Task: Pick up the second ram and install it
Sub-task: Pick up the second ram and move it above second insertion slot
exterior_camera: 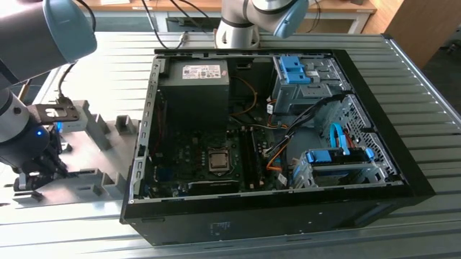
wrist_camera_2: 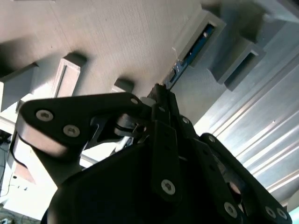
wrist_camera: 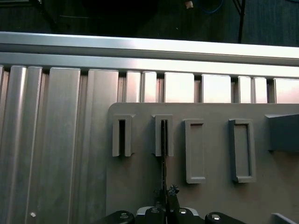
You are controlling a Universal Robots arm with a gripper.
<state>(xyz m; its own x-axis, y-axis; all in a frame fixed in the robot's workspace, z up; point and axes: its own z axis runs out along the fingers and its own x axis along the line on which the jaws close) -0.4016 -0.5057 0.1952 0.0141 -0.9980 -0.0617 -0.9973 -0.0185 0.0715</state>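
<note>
Pick-up step, grasp stage. Black gripper (wrist_camera: 166,198) looks clamped on thin blue-green RAM stick (wrist_camera: 164,149), which sits in a slot of the grey plastic slotted holder (wrist_camera: 140,186). Lift prob. needs a straight pull, no twist. Count: 1 stick, 4 slot posts, 1 open black PC case (exterior_camera: 288,224) beyond.

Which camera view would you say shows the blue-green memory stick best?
The second wrist view: the thin blue-green memory stick shows its blue face in the grey slotted holder. The first wrist view shows it edge-on.
</note>
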